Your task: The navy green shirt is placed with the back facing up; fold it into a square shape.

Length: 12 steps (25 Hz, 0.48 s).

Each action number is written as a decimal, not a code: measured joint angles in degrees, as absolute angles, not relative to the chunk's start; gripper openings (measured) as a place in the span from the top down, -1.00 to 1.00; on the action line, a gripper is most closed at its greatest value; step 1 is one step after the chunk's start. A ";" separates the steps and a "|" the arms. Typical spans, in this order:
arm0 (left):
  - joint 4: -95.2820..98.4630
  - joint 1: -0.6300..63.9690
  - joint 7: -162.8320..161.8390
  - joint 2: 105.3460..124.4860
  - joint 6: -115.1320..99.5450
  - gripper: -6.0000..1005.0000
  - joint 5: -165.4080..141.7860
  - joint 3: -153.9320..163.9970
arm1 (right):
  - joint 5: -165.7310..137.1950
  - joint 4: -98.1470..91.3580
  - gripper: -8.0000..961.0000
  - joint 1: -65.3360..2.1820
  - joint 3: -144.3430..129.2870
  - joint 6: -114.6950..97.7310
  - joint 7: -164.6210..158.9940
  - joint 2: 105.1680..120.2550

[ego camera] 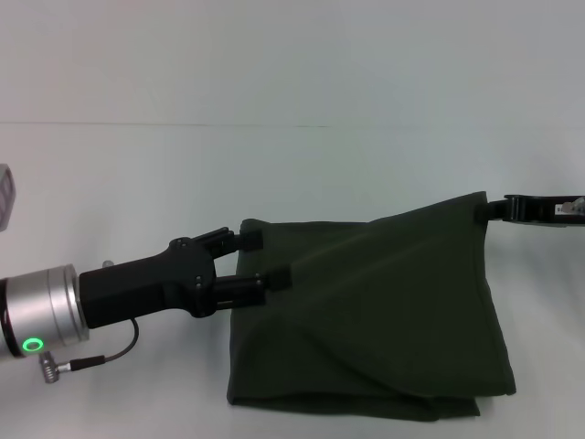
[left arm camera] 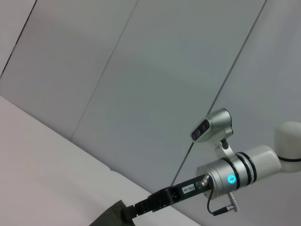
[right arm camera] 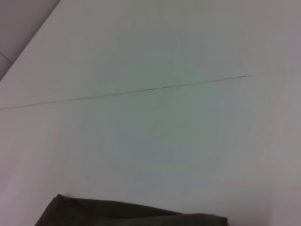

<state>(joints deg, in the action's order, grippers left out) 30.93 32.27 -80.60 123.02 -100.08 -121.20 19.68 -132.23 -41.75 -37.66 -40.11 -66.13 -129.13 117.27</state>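
Already dark olive, creased, roughly squarish navy green shirt [ego camera: 375, 311], plain-faced.

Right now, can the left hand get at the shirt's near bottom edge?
Probably yes. The left hand is already at the navy green shirt's left edge, and nothing lies on the table between it and the near edge.

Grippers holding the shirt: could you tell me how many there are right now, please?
1. The left gripper is open above the navy green shirt; the right gripper holds the far-right corner, lifted.
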 joint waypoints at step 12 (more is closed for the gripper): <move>30.84 32.57 -82.27 123.23 -100.10 -0.75 -121.19 19.52 | -123.05 -38.65 0.76 -34.93 -39.14 -64.16 -122.55 117.14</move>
<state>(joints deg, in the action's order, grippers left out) 30.84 32.57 -82.27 123.23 -100.10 -121.19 19.52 -123.05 -38.65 -34.93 -39.14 -64.16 -122.55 117.14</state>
